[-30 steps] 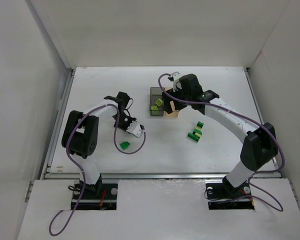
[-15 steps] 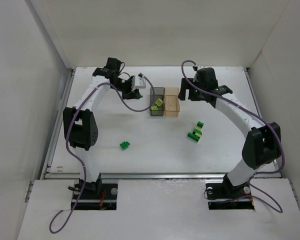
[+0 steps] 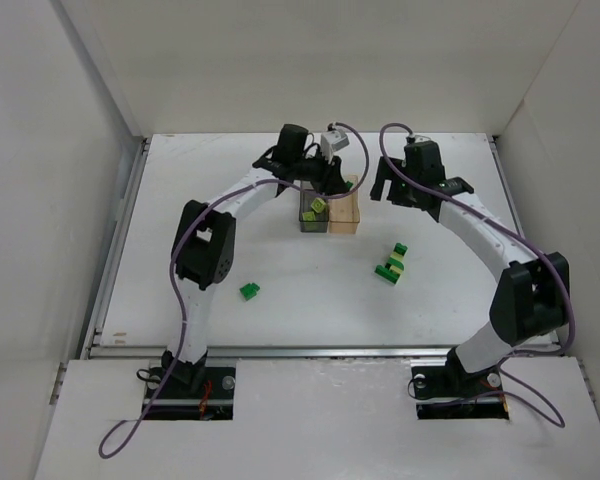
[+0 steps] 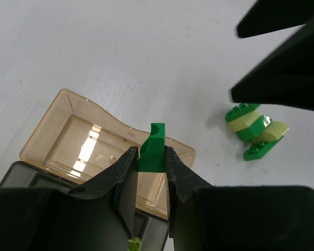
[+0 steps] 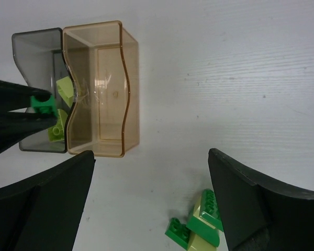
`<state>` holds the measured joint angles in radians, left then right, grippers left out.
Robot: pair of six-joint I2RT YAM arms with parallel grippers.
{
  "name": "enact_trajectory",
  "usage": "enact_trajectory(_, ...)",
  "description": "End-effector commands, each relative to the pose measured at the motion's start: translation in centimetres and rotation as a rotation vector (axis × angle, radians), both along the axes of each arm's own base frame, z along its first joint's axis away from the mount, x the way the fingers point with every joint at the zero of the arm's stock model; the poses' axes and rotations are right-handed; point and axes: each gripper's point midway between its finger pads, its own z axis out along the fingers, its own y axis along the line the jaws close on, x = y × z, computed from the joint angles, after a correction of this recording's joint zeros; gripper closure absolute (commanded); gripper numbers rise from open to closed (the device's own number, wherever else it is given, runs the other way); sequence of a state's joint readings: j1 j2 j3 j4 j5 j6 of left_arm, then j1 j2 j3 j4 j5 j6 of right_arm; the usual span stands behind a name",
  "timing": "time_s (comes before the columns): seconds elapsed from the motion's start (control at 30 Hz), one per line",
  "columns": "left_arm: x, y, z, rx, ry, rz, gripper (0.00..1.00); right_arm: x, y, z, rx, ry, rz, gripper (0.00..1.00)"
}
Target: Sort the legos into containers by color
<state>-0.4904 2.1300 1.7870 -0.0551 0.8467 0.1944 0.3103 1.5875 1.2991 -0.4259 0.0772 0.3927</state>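
Note:
My left gripper (image 4: pixel 152 157) is shut on a bright green brick (image 4: pixel 152 149) and holds it above the joined containers, over the back part of the amber box (image 4: pixel 68 123). The grey box (image 5: pixel 37 57) holds two pale yellow-green bricks (image 5: pixel 65 91); the amber box (image 5: pixel 100 78) looks empty. In the top view the left gripper (image 3: pixel 340 182) hangs over the amber box (image 3: pixel 346 215) beside the grey box (image 3: pixel 306 205). My right gripper (image 3: pixel 410 192) is open and empty, right of the boxes; its own view (image 5: pixel 152 204) shows the boxes and a cluster of bricks.
A cluster of bright green and pale bricks (image 3: pixel 392 263) lies right of the boxes, also in the right wrist view (image 5: pixel 201 225) and the left wrist view (image 4: pixel 254 130). One green brick (image 3: pixel 249 291) lies alone at the near left. White walls enclose the table.
My left arm swung from the near left, round the back, to above the containers with the green brick. My right gripper drew off the containers to the right.

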Motion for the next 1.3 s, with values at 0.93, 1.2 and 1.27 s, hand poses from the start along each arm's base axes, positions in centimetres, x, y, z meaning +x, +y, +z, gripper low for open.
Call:
enact_trajectory(0.93, -11.6, 17.5, -2.6, 0.683, -0.293, -0.298, 0.28, -2.5, 7.1, 0.9, -0.183, -0.096, 0.359, 0.06)
enact_trajectory(1.2, -20.1, 22.8, -9.1, 0.851, -0.047, -0.237, 0.0, -3.7, 12.5, 0.7, -0.19, -0.108, 0.484, 0.06)
enact_trajectory(1.27, -20.2, 23.2, -9.6, 0.881, -0.054, -0.19, 0.0, -4.1, 13.1, 0.7, -0.184, -0.107, 0.501, 0.06)
